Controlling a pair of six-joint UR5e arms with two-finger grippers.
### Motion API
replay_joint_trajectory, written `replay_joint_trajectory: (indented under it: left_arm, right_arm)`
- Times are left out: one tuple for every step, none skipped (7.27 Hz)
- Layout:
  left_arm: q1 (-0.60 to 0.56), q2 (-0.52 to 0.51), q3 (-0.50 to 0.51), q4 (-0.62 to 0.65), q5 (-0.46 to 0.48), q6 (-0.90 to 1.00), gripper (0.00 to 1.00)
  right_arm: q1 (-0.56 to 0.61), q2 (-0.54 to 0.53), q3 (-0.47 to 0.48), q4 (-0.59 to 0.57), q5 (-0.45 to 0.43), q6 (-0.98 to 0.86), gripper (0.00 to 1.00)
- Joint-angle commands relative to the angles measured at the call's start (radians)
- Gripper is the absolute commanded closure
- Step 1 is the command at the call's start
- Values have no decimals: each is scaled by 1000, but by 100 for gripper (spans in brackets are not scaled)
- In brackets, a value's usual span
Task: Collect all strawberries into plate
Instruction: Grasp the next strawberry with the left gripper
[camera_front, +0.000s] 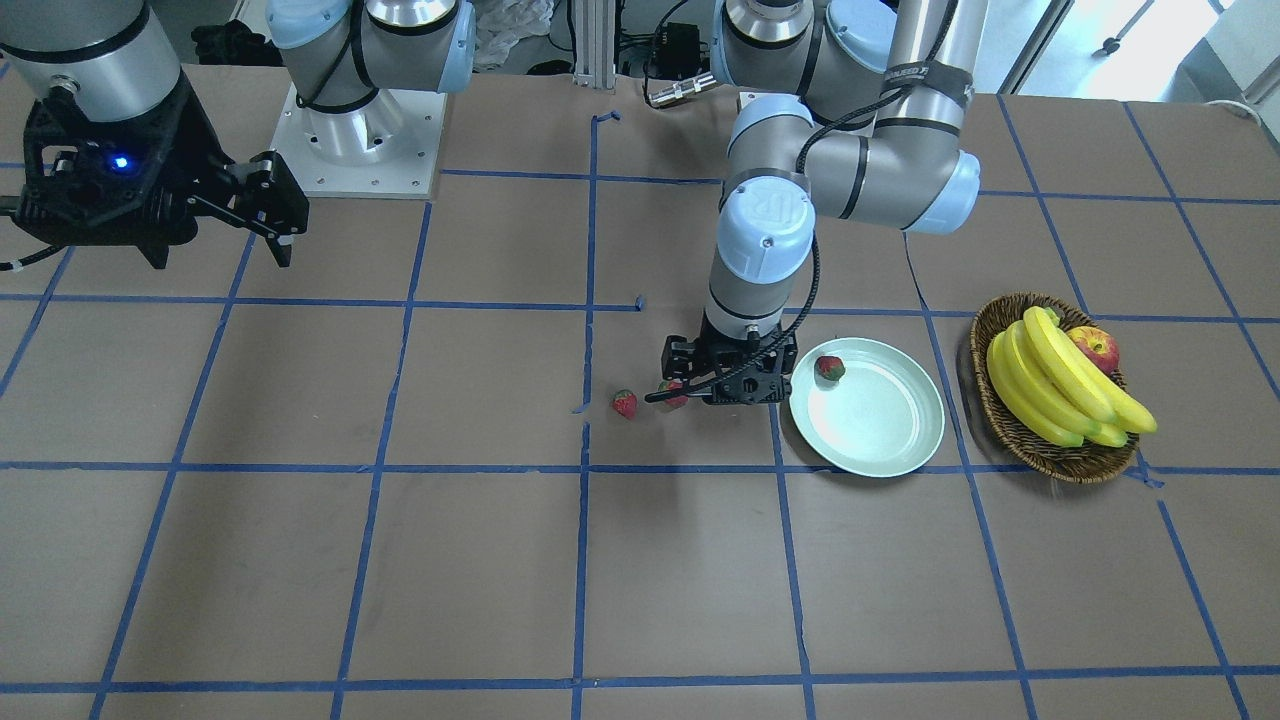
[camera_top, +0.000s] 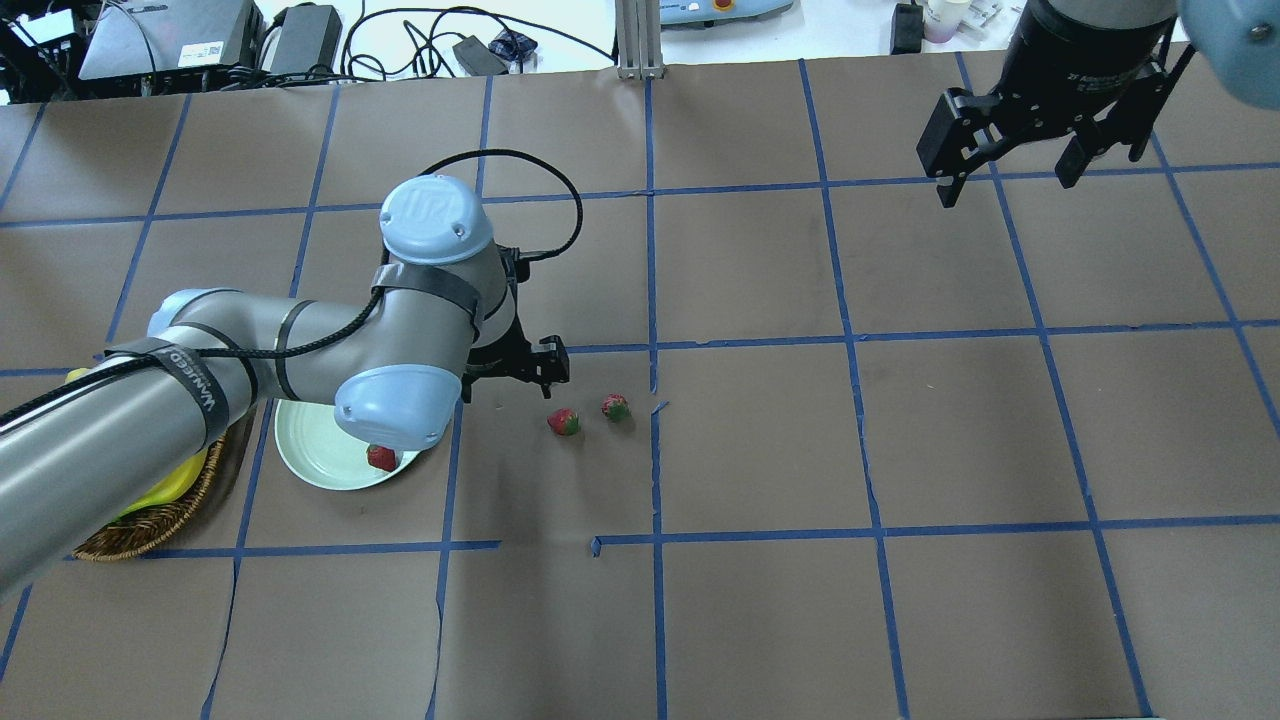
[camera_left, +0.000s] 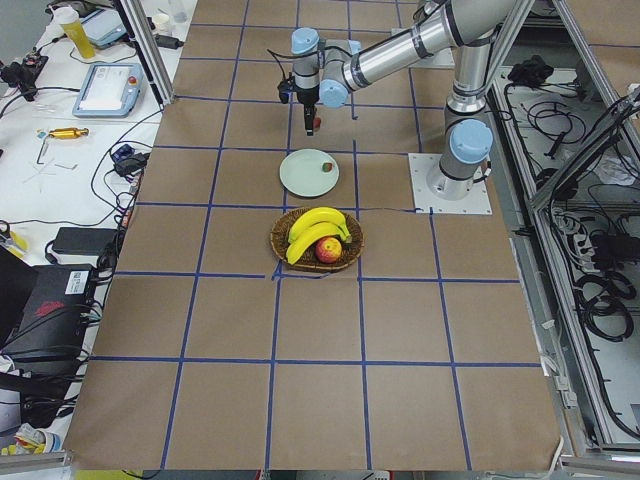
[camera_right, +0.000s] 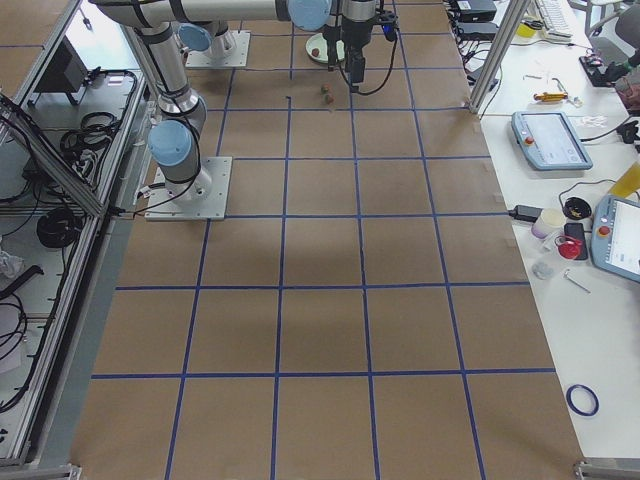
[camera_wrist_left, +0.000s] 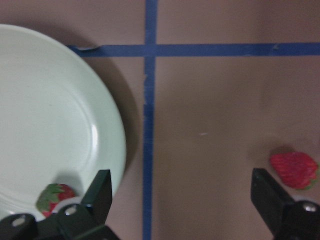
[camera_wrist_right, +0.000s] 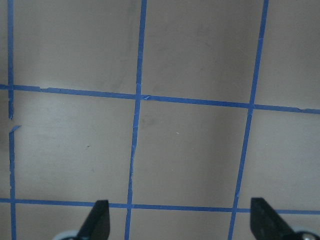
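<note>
Status: one berry of three is sitting in the plate and two are lying on the table (camera_front: 400, 560), so the job is looking about a third done.
Plated berry (camera_front: 830, 368): resting inside the plate (camera_front: 880, 425), near the rim on the left claw's side. It is reading as let go just past the edge, not carried to the middle.
Left claw (camera_wrist_left: 181, 175): hanging over bare table between plate and near berry, with fingers (camera_wrist_left: 102, 192) spread wide and gripping nothing.
Near berry (camera_top: 564, 422): lying just beside the left claw. In the wrist view it is sitting outside one finger, not between the two, so the claw is needing a sideways shift before closing.
Far berry (camera_top: 615, 407): lying close to the near berry but not touching it, on the side away from the plate.
Left arm (camera_top: 300, 340): doing the shuttle, probably because the plate and both loose berries are sitting on its half.
Right claw (camera_wrist_right: 180, 210): hanging high and well apart, spread and empty. Its camera is seeing only tape (camera_wrist_right: 137, 150) lines, so it is likely being held out of the left arm's way.
Basket (camera_front: 1060, 468): sitting just beyond the plate, holding bananas (camera_front: 1060, 385) and an apple (camera_front: 1097, 348). Not a target.
Risk: the loose berries are small, rounded and close together, so a wide claw coming down could be nudging the far one or rolling the near one.
</note>
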Motion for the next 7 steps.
replay_joint_trajectory:
  left_arm:
    - [-61,-73,-18,110,-36,-67,11]
    - [-61,-87,-20,110,-28,-60,21]
    - [-61,-98,-21,110,-21,-50,30]
    - [-61,-99,-21,109,-18,-44,46]
    - [-61,-98,-20,100,-14,-32,66]
    - [-61,-93,-20,81,-7,-32,82]
    - [-61,-79,-17,57,-7,-30,94]
  right_arm:
    - [0,0,0,1,0,1,0]
    - [0,1,0,1,0,1,0]
    - [0,1,-2,1,0,-1,0]
    - [0,0,0,1,0,-1,0]
    - [0,1,-2,1,0,-1,0]
    - [0,1,-2,1,0,-1,0]
    - [0,1,0,1,0,-1,0]
